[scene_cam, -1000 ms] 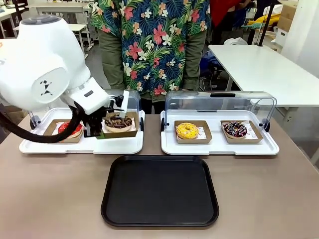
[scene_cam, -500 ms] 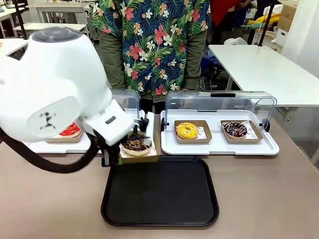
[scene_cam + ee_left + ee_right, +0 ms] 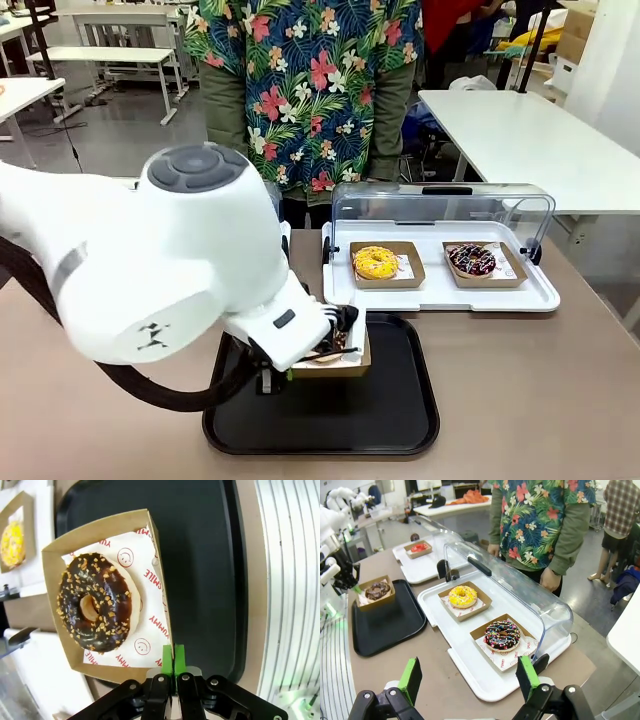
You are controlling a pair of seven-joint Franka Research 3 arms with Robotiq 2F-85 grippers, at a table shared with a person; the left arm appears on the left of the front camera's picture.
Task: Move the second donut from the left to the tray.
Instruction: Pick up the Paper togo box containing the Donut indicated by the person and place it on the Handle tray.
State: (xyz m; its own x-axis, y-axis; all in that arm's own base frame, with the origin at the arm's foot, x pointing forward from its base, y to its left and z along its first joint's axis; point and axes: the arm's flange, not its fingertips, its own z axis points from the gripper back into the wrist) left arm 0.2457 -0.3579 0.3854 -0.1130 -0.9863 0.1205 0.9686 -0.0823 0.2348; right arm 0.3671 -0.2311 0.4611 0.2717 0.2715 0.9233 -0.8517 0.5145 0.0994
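The second donut from the left (image 3: 95, 602), chocolate-brown with pale sprinkles, lies in its brown cardboard holder (image 3: 55, 560) on white printed paper. My left gripper (image 3: 173, 655) is shut on the holder's near rim. In the front view the holder (image 3: 335, 366) hangs low over the middle of the far half of the black tray (image 3: 400, 400), with my left gripper (image 3: 297, 367) at its left edge; I cannot tell whether it touches the tray. My right gripper (image 3: 469, 680) stands open and apart, looking over the table, where the same donut (image 3: 377, 590) shows above the tray (image 3: 390, 625).
A white tray (image 3: 440, 296) with a raised clear lid (image 3: 440, 205) holds a yellow donut (image 3: 375, 262) and a dark sprinkled donut (image 3: 472, 260). A red donut (image 3: 419, 547) sits on another white tray. A person (image 3: 300, 90) stands at the far side.
My left arm has carried the chocolate donut in its holder from the left white tray, right and toward me, to a spot low over the black tray.
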